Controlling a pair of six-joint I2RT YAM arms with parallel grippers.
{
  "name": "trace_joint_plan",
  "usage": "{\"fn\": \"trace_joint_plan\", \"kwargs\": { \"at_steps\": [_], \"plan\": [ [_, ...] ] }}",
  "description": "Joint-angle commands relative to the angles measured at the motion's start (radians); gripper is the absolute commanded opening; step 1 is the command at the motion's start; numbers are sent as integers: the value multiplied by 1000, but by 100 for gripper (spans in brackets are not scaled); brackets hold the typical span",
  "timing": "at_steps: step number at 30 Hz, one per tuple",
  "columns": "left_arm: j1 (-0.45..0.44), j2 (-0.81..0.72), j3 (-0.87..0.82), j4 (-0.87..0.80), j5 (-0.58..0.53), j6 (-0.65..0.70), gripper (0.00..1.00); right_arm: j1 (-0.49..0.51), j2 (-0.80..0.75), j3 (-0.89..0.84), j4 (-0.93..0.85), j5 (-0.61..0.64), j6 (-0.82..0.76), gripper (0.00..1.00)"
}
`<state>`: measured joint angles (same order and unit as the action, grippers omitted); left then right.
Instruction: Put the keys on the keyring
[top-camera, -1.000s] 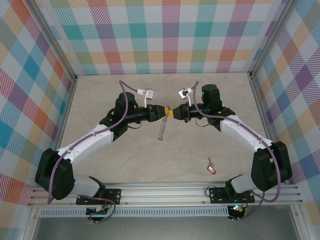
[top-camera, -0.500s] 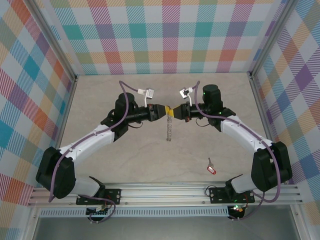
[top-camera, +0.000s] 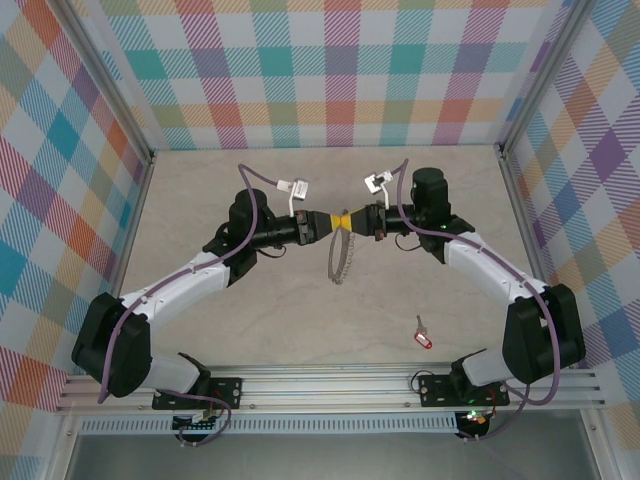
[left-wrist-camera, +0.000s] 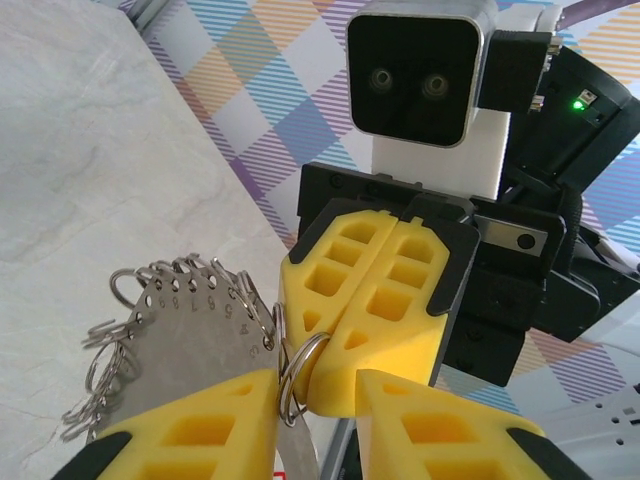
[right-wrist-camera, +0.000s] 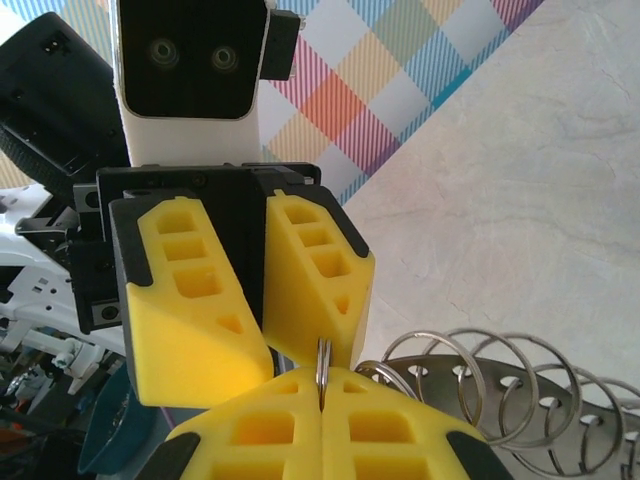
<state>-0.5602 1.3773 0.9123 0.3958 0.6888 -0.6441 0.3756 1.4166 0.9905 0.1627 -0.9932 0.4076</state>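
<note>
Left claw (left-wrist-camera: 315, 380): you see its fingers narrowly apart at the keyring's top. The plate runs along one finger, with no sure grip.
Right claw (right-wrist-camera: 322, 388): pinched tight on one small loop (right-wrist-camera: 322, 362) of the keyring.
Keyring (top-camera: 340, 255): hangs from where your two claws meet.
Key (top-camera: 424, 337): red-headed, flat on the table (top-camera: 250, 320), well apart from the keyring, nearer and rightward.
Writing: stamped marks (left-wrist-camera: 192, 300) beside the keyring's holes, too small to read.

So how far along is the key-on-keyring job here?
Done: the keyring is up off the table. In hand: the right end effector is shut on one of its small loops; the left end effector straddles the same loop, grip unclear. Left: the red key lies on the table, not yet picked up or threaded.
</note>
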Motion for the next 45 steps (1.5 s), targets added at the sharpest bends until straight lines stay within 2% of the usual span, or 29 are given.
{"fn": "trace_joint_plan", "kwargs": {
  "at_steps": [1, 18, 25, 30, 34, 42, 45],
  "plan": [
    [6, -5, -2, 46, 40, -12, 25, -9, -28, 2, 67, -58, 18, 0],
    [-9, 54, 59, 74, 62, -24, 8, -10, -12, 7, 58, -95, 24, 0],
    [-10, 57, 66, 71, 48, -21, 11, -9, -2, 2, 60, -109, 26, 0],
    [-10, 45, 65, 72, 35, -23, 20, -10, 1, 5, 62, -112, 28, 0],
    [-10, 40, 62, 81, 24, -26, 20, -10, 2, 7, 67, -114, 33, 0],
    [-13, 47, 63, 140, 29, -52, 10, -11, 10, 4, 71, -119, 42, 0],
    [-18, 52, 71, 149, 34, -54, 3, -11, 15, -4, 80, -116, 47, 0]
  ]
}}
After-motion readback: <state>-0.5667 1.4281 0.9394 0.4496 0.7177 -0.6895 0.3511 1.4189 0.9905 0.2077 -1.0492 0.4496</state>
